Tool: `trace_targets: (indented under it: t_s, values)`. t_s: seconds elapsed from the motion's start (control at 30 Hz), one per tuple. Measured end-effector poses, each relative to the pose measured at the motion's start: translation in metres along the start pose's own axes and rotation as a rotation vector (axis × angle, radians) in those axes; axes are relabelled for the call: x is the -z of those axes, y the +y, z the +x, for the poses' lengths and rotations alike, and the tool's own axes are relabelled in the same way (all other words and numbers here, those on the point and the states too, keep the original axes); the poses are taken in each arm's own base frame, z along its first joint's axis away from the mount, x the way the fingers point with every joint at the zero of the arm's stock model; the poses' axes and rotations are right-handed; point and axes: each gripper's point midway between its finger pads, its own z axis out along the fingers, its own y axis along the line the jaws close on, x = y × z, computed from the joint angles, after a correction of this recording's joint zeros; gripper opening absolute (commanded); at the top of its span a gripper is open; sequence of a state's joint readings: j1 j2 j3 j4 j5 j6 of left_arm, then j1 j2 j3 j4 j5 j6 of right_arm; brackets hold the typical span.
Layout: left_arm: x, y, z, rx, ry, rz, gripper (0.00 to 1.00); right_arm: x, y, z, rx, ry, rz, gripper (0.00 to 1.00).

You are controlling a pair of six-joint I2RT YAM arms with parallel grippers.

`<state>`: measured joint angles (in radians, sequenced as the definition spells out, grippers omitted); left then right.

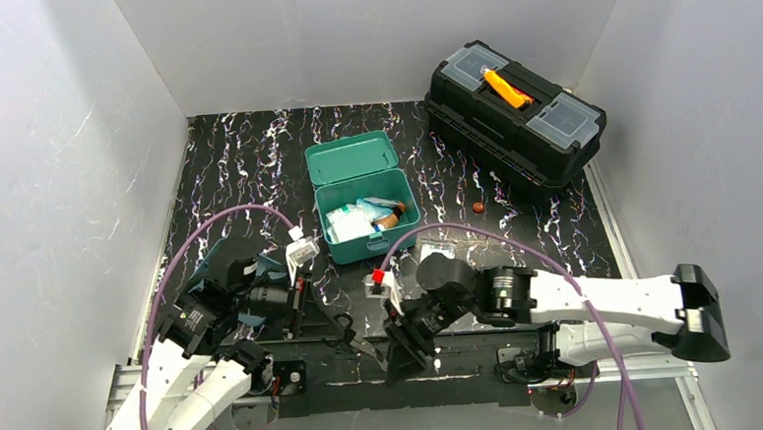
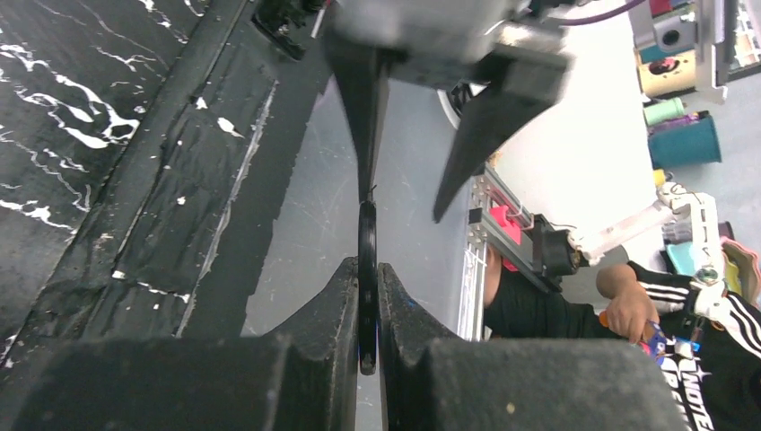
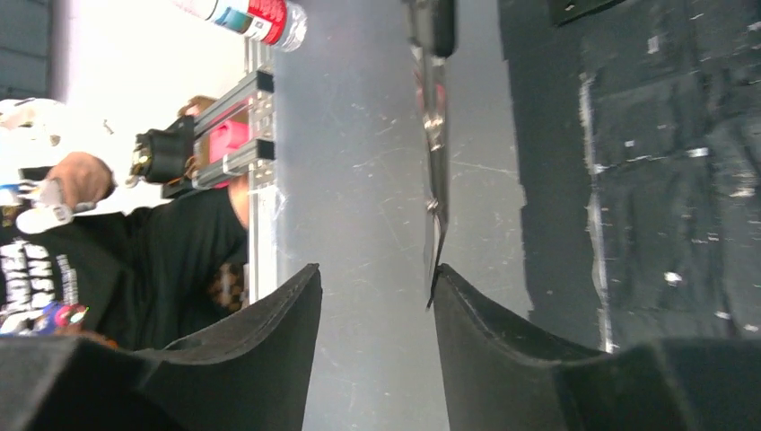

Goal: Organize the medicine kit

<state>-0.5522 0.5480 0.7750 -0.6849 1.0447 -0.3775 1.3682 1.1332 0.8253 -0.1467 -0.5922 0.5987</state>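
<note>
The medicine kit (image 1: 379,245) is a teal box standing open mid-table, its lid (image 1: 352,157) laid back. White packets (image 1: 350,222) and a brown bottle (image 1: 389,217) lie inside. Near the table's front edge a pair of scissors (image 1: 361,340) spans the gap between both arms. My left gripper (image 2: 368,265) (image 1: 342,327) is shut on the scissors' black ring handle (image 2: 367,233). My right gripper (image 3: 377,269) (image 1: 396,344) stands open. The scissors' blade (image 3: 435,153) ends at the tip of its right finger (image 3: 449,283), and nothing is clamped between its jaws.
A black toolbox (image 1: 515,109) with an orange handle stands at the back right. A small brown cap (image 1: 478,207) lies right of the kit. A dark teal piece (image 1: 206,275) lies partly under the left arm. A person (image 2: 628,305) sits beyond the front edge.
</note>
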Motion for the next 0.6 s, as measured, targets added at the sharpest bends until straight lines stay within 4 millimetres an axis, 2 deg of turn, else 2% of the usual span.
trace_targets:
  t_s: [0.13,0.27,0.47,0.6]
  values:
    - [-0.001,0.011,-0.007,0.004,-0.023,-0.067,0.00,0.027,-0.004,-0.014,0.064,-0.121,0.122,0.72]
    - [0.001,0.022,-0.023,-0.003,-0.071,-0.162,0.00,0.067,-0.013,-0.036,0.111,-0.302,0.293,0.79]
    - [0.003,0.044,-0.062,-0.006,-0.176,-0.307,0.00,0.134,-0.028,-0.051,0.121,-0.539,0.534,0.81]
    - [0.003,0.060,-0.093,0.007,-0.266,-0.390,0.00,0.157,-0.032,-0.051,0.113,-0.611,0.603,0.81]
